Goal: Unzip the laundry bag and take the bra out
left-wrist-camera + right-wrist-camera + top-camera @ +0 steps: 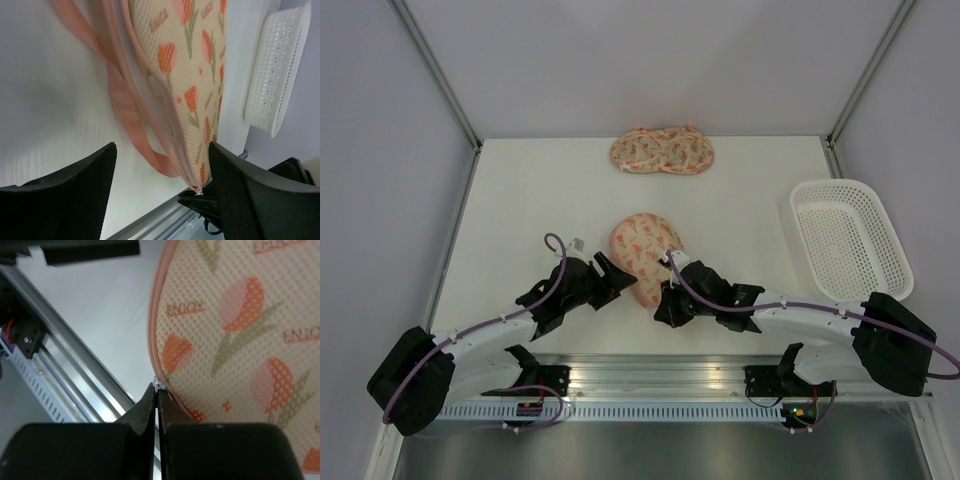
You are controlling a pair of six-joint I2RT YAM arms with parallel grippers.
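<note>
Zipper pull (158,385) is pinched by the closed right end effector (157,396) to draw the laundry bag (645,255) open; the left end effector (162,150) is held open astride its edge.

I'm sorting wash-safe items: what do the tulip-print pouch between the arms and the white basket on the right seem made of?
The laundry bag looks like soft, matte mesh fabric: tiny holes cover the print, with pink fabric trim along a zipper edge. The basket looks like rigid moulded plastic, white and smooth: an even lattice of holes under a solid rim.
</note>
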